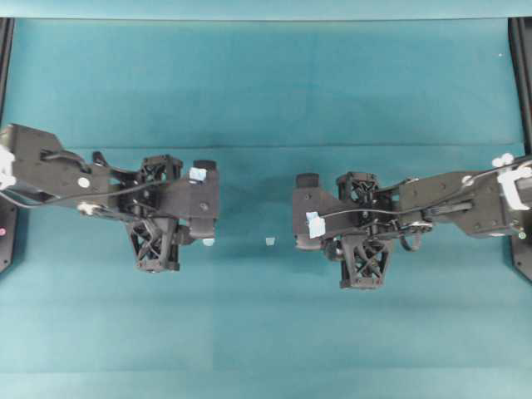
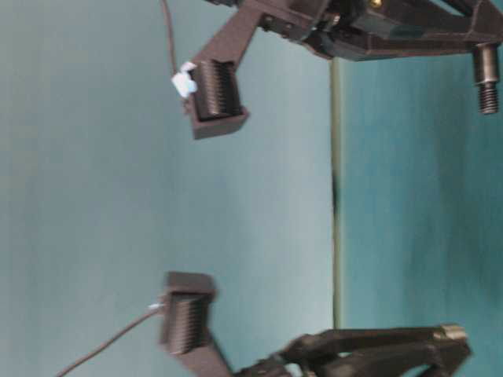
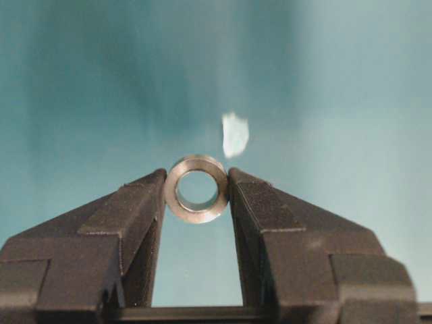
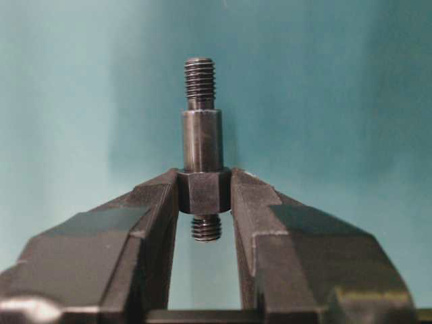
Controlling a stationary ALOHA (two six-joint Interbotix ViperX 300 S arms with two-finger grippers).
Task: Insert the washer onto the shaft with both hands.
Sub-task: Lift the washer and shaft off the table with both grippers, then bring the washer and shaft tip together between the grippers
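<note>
Black triangular fingers (image 3: 135,223) of the left gripper (image 3: 197,192) are filling the bottom of the left wrist view, clamping the small silvery-grey metal washer (image 3: 197,188) between their tips, hole facing the camera, one tip pressing each side of the ring. Just past the tips, a small pale tape scrap (image 3: 235,133) is lying on the teal table surface (image 3: 81,81), slightly right of the jaw line. Right gripper (image 4: 204,192) is clamping the short dark grey stepped metal shaft (image 4: 202,138) by its thicker collar; jaws are closing on the collar sides, longer threaded end is sticking out beyond the tips, shorter threaded stub is sitting back inside the gap between the fingers. In the overhead view the left gripper (image 1: 208,241) and right gripper (image 1: 298,243) are facing each other across the table (image 1: 266,83), well apart, with the tape scrap (image 1: 269,241) lying between them. Washer and shaft are not touching. Both parts are hanging clear of the table, held only by the fingertips.
</note>
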